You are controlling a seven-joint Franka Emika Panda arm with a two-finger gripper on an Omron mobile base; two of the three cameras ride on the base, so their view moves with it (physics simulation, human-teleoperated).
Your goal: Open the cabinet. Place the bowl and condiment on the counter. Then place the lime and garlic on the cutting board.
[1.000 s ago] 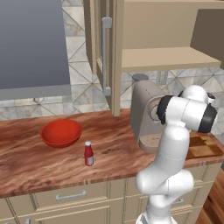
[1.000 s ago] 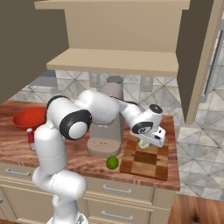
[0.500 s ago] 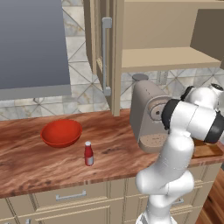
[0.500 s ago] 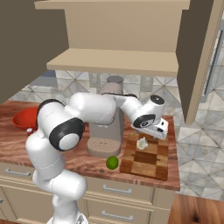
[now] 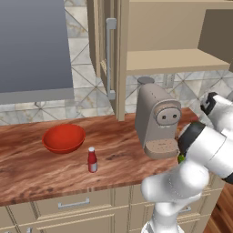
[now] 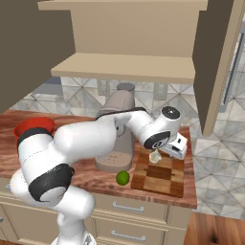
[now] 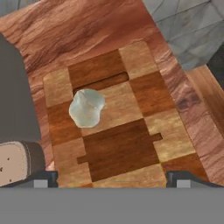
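While our gripper (image 7: 112,177) hangs spread wide above the garlic (image 7: 86,107) on the cutting board (image 7: 144,131), we risk nudging the lime (image 6: 123,178) off the counter (image 6: 91,174) edge when reaching.

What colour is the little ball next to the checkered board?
Bright green. The lime shows best in the right base view, on the counter.

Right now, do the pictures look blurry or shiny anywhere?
Hand view: soft and grainy; the garlic looks glassy with fuzzy edges on the cutting board. Left base view: sharper; the bowl carries a faint sheen. Right base view: the lime casts a small dark shadow.
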